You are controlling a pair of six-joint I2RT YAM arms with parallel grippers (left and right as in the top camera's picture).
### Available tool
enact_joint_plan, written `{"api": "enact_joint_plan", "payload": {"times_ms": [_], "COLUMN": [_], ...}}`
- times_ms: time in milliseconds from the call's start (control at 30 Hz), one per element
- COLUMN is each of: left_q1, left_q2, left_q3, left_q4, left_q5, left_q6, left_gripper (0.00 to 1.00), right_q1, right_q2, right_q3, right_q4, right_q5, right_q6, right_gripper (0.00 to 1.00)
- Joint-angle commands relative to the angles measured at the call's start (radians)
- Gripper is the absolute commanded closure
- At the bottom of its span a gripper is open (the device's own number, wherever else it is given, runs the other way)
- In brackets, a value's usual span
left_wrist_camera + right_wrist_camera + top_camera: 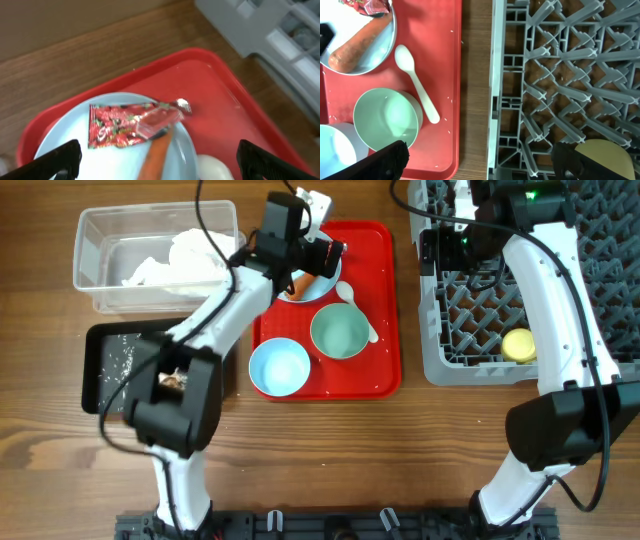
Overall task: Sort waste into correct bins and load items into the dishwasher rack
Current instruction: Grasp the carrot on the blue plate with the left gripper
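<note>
My left gripper [162,162] is open just above the light blue plate [75,160] on the red tray [385,300]. The plate holds the red wrapper [127,125] and the orange carrot [157,152]. The white spoon [358,310], mint green bowl [340,332] and light blue bowl [278,367] lie on the same tray. My right gripper [485,162] is open and empty above the left edge of the grey rack [470,365]. The yellow cup [518,345] sits in the rack. The white napkin [190,260] is in the clear tub [90,250].
The black tray [95,370] at the left holds rice grains [125,355] and a brown scrap [175,380], partly under my left arm. A narrow strip of wooden table separates the red tray from the rack.
</note>
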Motion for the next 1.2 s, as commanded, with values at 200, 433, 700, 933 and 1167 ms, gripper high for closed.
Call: {"api": "enact_joint_plan", "payload": {"times_ms": [200, 433, 700, 933, 1167], "left_q1": [0.008, 0.012, 0.013, 0.01, 0.008], "left_q2": [0.207, 0.225, 0.304, 0.302, 0.147], "left_q3": [0.002, 0.002, 0.002, 0.002, 0.002], "left_q4": [0.275, 0.192, 0.16, 0.202, 0.159], "left_q5": [-0.127, -0.142, -0.154, -0.154, -0.154], "left_q6": [-0.317, -0.251, -0.249, -0.257, -0.257], "left_gripper": [0.12, 0.19, 0.3, 0.91, 0.96], "right_q1": [-0.002, -0.002, -0.002, -0.002, -0.002], "right_q2": [-0.01, -0.01, -0.01, -0.01, -0.01], "right_q3": [-0.002, -0.002, -0.002, -0.002, -0.002], "right_q4": [-0.006, -0.021, -0.026, -0.028, -0.027], "right_q5": [0.013, 0.014, 0.014, 0.014, 0.014], "right_q6": [0.015, 0.014, 0.015, 0.015, 0.015], "right_gripper": [0.05, 0.05, 0.06, 0.06, 0.06]}}
